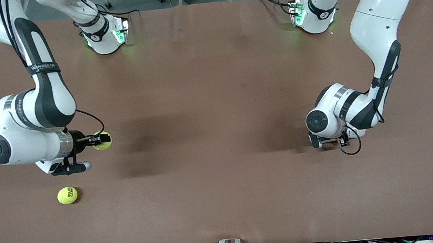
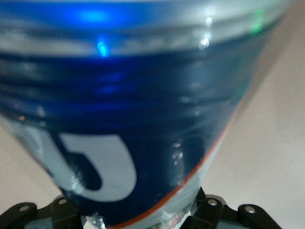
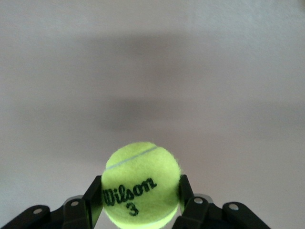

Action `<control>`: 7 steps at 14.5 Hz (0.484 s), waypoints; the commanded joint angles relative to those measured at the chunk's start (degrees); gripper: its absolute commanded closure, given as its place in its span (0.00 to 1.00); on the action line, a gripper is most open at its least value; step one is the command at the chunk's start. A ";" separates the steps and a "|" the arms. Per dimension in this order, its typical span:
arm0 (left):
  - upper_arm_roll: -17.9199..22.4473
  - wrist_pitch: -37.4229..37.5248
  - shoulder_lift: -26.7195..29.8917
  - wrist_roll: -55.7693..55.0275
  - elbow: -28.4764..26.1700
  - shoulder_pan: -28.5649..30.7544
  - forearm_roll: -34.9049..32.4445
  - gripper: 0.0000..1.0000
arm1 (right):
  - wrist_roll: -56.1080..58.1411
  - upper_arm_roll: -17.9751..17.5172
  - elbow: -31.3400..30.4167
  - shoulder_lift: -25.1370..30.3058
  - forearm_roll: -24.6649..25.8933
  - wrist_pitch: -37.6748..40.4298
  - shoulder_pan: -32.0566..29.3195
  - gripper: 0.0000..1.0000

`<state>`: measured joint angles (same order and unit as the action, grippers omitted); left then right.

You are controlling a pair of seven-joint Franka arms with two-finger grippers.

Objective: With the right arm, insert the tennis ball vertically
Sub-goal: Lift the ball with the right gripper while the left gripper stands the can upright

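right hand clamps a tennis ball above the bench, left hand sits low at a blue can

the right arm (image 1: pixel 31 114) comes down from its base at the top of the front view and bends over the right arm's end of the brown bench (image 1: pixel 214 98). its right hand (image 1: pixel 102 140) points mostly down at the bench and is clenched on a yellow-green tennis ball (image 1: pixel 103 141); in the right wrist view the two black fingers (image 3: pixel 93 198) press on either side of that ball, which carries dark lettering and the numeral three, and the ball hangs clear above the bench with a soft shadow under it.

a second tennis ball (image 1: pixel 67 195) lies loose on the bench, nearer to the front camera than the held one, at the same end of the bench, with dark print on its upper face. it is well apart from the right hand.

the left hand (image 1: pixel 330 141) is low over the left arm's end of the bench, tucked under its own white wrist. the left wrist view is filled by a blue can (image 2: pixel 143 119) with a silver band, pale lettering and a thin orange edge, lying between the finger mounts. whether the left hand's fingers are pressing the can or standing off it i cannot tell
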<state>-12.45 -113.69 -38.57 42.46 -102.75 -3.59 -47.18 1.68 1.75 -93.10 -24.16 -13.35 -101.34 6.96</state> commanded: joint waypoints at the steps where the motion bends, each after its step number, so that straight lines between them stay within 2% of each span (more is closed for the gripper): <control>1: -0.21 -3.02 -1.07 -1.15 -0.17 0.42 -1.16 0.30 | 0.43 0.27 2.04 -0.01 -1.59 0.53 0.68 0.61; 4: -0.38 -2.94 -0.19 -0.19 0.00 0.33 -0.55 0.31 | 0.08 0.36 3.45 -0.01 -1.59 0.97 0.94 0.61; 7: -2.66 -2.85 2.35 2.26 0.26 1.03 1.98 0.32 | -0.19 0.36 4.77 -0.01 -1.59 1.15 1.03 0.62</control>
<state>-13.49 -115.46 -38.18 42.72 -102.28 -3.44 -46.96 1.68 1.79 -90.02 -24.17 -13.73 -101.19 7.68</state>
